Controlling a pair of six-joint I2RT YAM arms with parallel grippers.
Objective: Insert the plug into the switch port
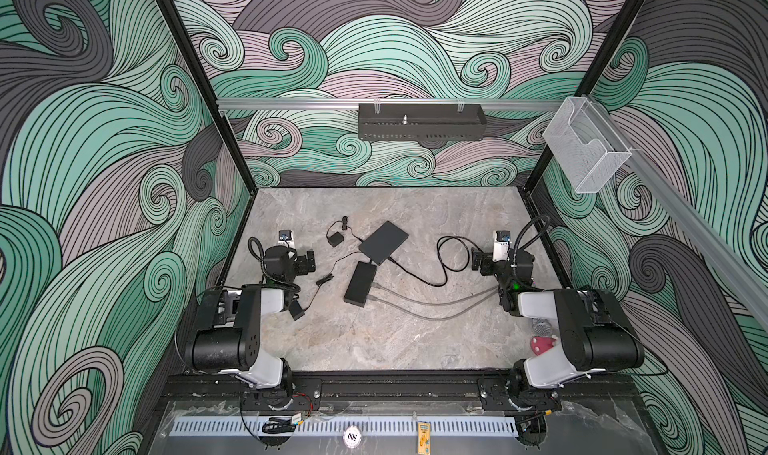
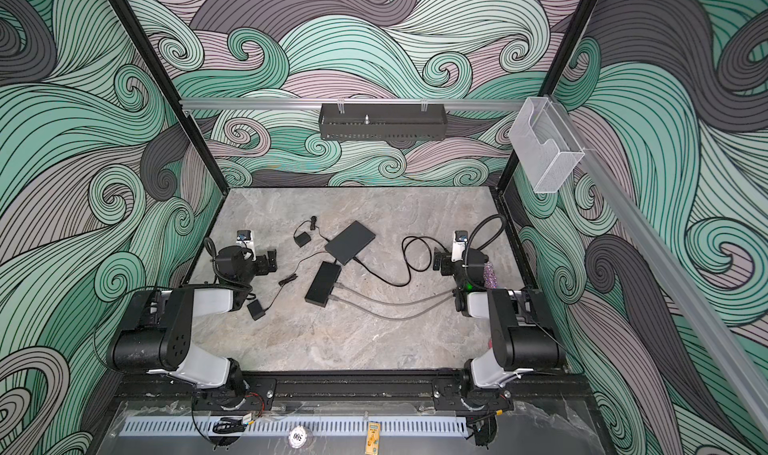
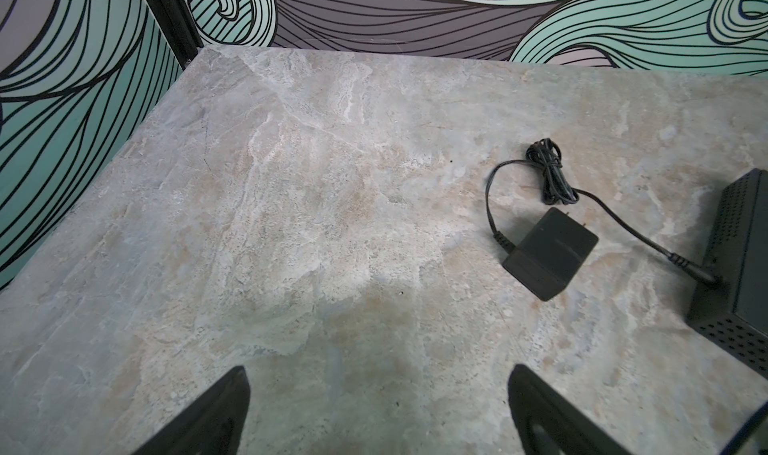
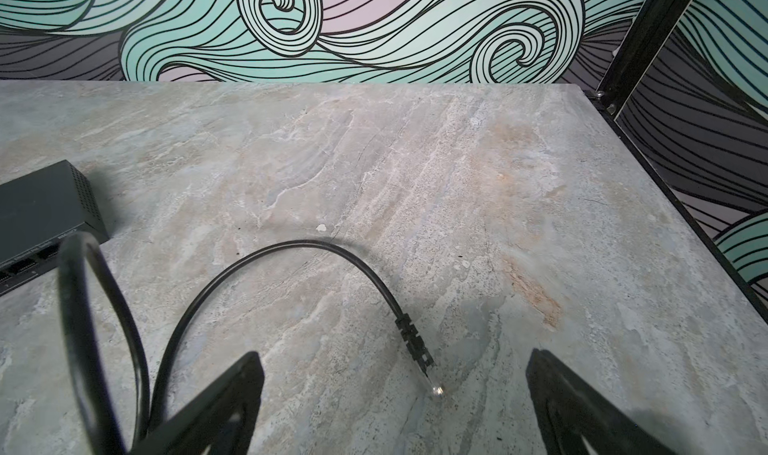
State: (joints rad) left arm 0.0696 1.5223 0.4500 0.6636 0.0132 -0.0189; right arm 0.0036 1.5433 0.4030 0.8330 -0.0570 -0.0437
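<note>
Not started. Right gripper [image 4: 395, 355] is wide open and empty. The loose plug [image 4: 415, 345] lies on the table [image 4: 457, 162] just ahead of it. Left gripper [image 3: 378, 370] is also open and empty. The switch [image 1: 360, 283] sits well apart, between both grippers. Left to do: grasp, carry, align, insert.

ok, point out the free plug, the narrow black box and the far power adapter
plug [image 4: 417, 346], right wrist view, on its black boot.
narrow black box [image 1: 360, 283], in a top view, middle of its top face.
far power adapter [image 3: 550, 251], left wrist view, middle of its body.
</note>
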